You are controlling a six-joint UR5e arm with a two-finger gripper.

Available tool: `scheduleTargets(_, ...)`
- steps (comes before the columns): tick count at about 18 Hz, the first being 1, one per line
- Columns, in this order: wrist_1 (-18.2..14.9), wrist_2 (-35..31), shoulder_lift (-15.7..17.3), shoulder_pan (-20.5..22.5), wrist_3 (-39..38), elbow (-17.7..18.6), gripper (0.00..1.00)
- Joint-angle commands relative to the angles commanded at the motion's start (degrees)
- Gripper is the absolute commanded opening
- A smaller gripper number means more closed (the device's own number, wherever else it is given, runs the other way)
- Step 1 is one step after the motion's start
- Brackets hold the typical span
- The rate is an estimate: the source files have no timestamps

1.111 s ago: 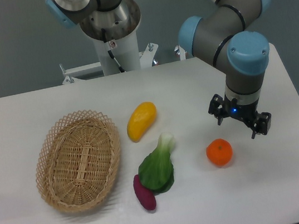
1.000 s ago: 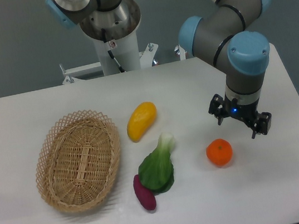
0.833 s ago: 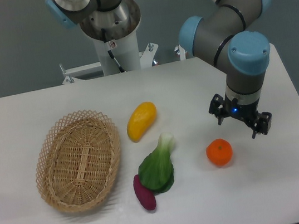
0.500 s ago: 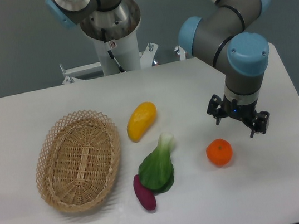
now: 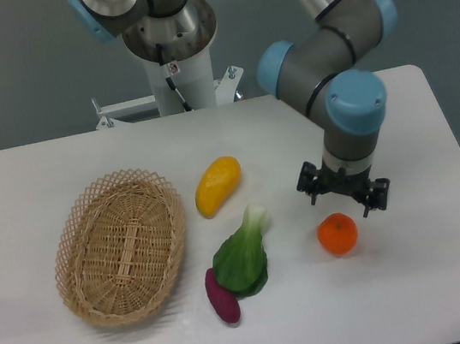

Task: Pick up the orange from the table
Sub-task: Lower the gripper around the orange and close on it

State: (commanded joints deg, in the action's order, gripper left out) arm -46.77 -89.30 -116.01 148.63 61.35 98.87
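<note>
The gripper (image 5: 345,197) hangs wide open and empty, just above the orange (image 5: 337,234), lower right. It should drop straight down, then squeeze gently.

Grey arm (image 5: 323,41) being capped in light blue, silver tube being shown above, black gripper (image 5: 343,190) being fitted below, black cable trailing down the white pedestal (image 5: 176,72).

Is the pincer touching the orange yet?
Apart. The fixed camera shows the open pincer above the orange, with white table between them.
</note>
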Motion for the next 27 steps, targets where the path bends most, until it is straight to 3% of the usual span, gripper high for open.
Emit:
scheduleTargets(7, 1.5, -0.3, -2.3, -0.1, 0.0, -0.6, 1.00)
scheduleTargets(9, 3.0, -3.3, -3.4, -0.6, 0.0, -0.3, 1.00)
scheduleTargets(11, 3.2, -6.1, -4.2, -1.8, -0.2, -0.6, 1.00)
scheduleTargets(19, 3.3, -6.4, -6.3, -2.6, -2.0, -2.5, 0.99)
scheduleTargets(22, 3.3, -6.4, -6.7, -3.2, -4.7, -3.3, 0.54)
scheduleTargets(23, 3.3, -6.4, -6.6, -3.2, -4.7, -3.5, 0.47)
scheduleTargets(27, 2.7, -5.6, -5.1, -3.1, -4.3, -5.9, 0.43)
